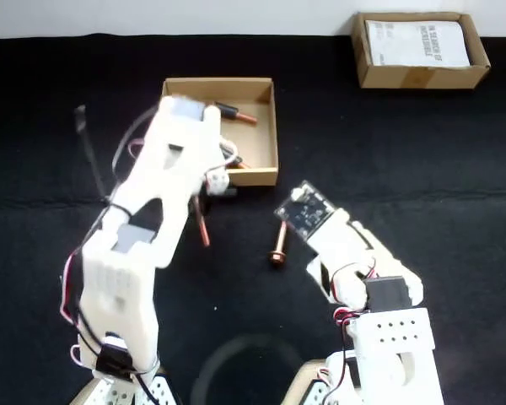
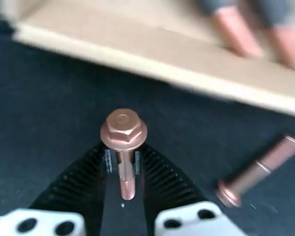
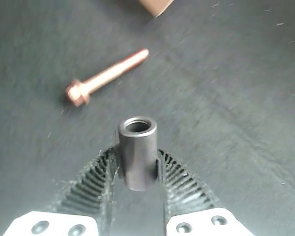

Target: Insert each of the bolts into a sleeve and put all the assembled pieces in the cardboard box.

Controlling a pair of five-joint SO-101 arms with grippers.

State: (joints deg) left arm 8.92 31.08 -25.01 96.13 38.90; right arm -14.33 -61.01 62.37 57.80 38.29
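Note:
My left gripper is shut on a copper bolt, pinching its shank just under the hex head. In the high view this bolt hangs just in front of the cardboard box. My right gripper is shut on a dark grey sleeve, whose open bore faces up toward the wrist camera. A second copper bolt lies loose on the black mat between the arms, and it is also seen as a bolt ahead of the sleeve. Assembled pieces lie inside the box.
A second cardboard box holding a printed sheet stands at the back right. The box's front wall is close ahead of the left gripper. Black mat covers the table, with open room at the right and front.

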